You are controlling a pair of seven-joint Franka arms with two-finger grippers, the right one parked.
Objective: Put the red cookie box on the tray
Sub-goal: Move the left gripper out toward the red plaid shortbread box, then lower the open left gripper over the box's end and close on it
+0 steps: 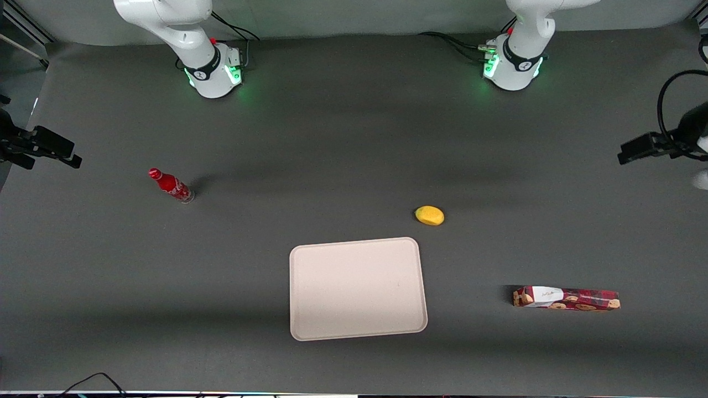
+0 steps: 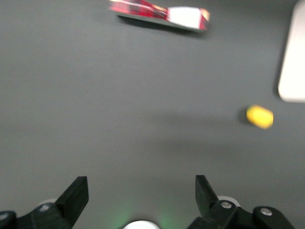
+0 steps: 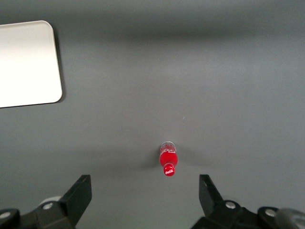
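The red cookie box (image 1: 567, 299) lies flat on the dark table toward the working arm's end, a long slim carton with a white patch and printed cookies. It also shows in the left wrist view (image 2: 159, 13). The cream-white tray (image 1: 358, 287) rests empty near the table's front edge, beside the box; one of its corners is in the wrist view (image 2: 293, 57). My gripper (image 2: 141, 188) hangs open high over bare table near its arm's base, well apart from the box, with nothing between its fingers. It is at the edge of the front view.
A small yellow object (image 1: 430, 215) sits just farther from the front camera than the tray, near its corner. A small red bottle (image 1: 171, 186) stands toward the parked arm's end. Black grippers stick in at both table ends.
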